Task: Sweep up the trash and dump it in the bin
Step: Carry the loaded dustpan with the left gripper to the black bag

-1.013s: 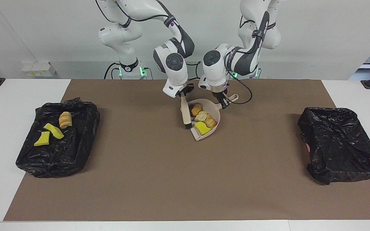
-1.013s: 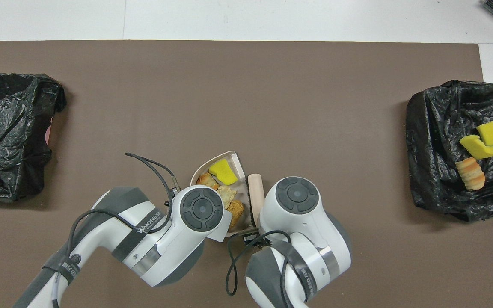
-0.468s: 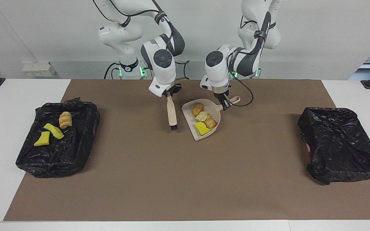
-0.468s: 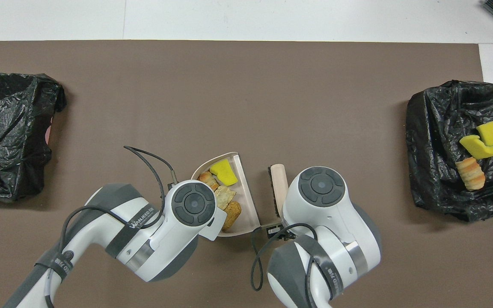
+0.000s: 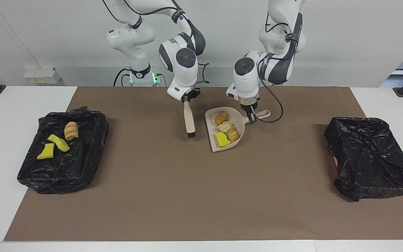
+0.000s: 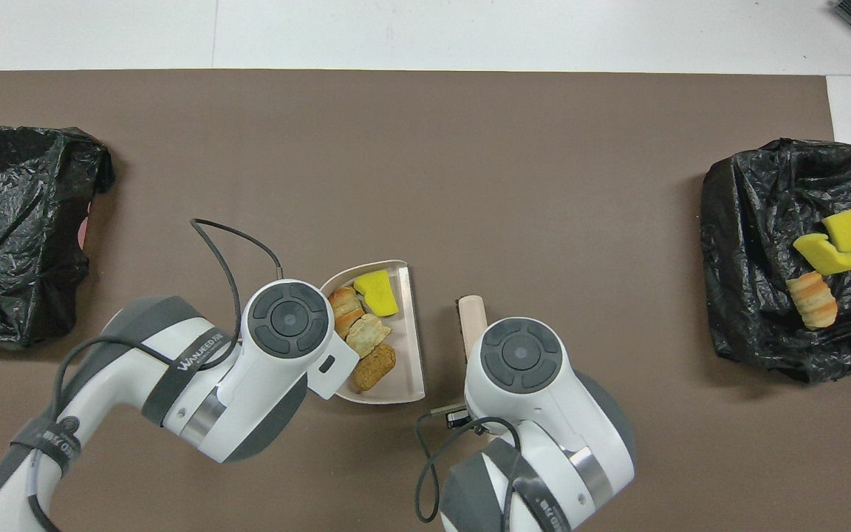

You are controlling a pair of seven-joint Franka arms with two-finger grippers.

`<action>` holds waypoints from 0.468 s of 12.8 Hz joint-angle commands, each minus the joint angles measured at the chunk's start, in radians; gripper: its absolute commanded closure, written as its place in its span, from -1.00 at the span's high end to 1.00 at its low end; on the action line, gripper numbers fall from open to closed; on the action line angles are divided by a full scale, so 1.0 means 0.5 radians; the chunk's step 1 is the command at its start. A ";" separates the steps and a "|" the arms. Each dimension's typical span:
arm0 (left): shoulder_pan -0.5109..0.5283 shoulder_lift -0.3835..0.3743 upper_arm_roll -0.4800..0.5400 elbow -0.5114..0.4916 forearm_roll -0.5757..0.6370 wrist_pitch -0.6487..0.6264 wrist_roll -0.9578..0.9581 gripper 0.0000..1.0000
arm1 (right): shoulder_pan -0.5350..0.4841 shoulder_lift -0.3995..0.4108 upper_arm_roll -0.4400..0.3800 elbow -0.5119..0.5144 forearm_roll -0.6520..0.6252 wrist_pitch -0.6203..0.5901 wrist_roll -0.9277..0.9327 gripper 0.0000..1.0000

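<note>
A beige dustpan [image 5: 212, 127] [image 6: 407, 355] sits mid-table close to the robots. It holds trash: a yellow sponge chunk [image 5: 222, 139] [image 6: 376, 292] and three golden-brown bread bits [image 5: 226, 126] [image 6: 374, 367]. My left gripper [image 5: 251, 115] is shut on the dustpan's handle. My right gripper [image 5: 187, 99] is shut on the handle of a beige brush [image 5: 188, 120] [image 6: 472, 321], which hangs bristles-down beside the pan, a gap apart from it. At the right arm's end, the black-lined bin [image 5: 82, 154] [image 6: 750, 244] holds two yellow sponge chunks [image 5: 52, 147] and one croissant bit [image 5: 71, 130]. In the overhead view both grippers are hidden under their wrists.
A second bin wrapped in a crumpled black bag [image 5: 369, 157] [image 6: 19, 229] stands at the left arm's end. A brown mat [image 5: 194, 196] covers most of the white table. A black cable loops from the left wrist beside the dustpan's handle.
The right gripper has lifted the brush away from the pan toward the right arm's end. The left gripper has turned the dustpan and shifted it slightly toward the left arm's end.
</note>
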 commanded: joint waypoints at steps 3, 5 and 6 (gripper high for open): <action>0.145 -0.113 -0.011 0.082 0.017 -0.055 0.219 -1.00 | 0.314 0.136 0.012 -0.053 -0.020 0.262 0.439 -1.00; 0.237 -0.196 -0.011 0.091 0.038 -0.067 0.304 -1.00 | 0.385 0.179 0.012 -0.053 -0.020 0.330 0.503 -1.00; 0.286 -0.223 -0.011 0.107 0.060 -0.074 0.387 -1.00 | 0.410 0.185 0.012 -0.053 -0.020 0.348 0.519 -1.00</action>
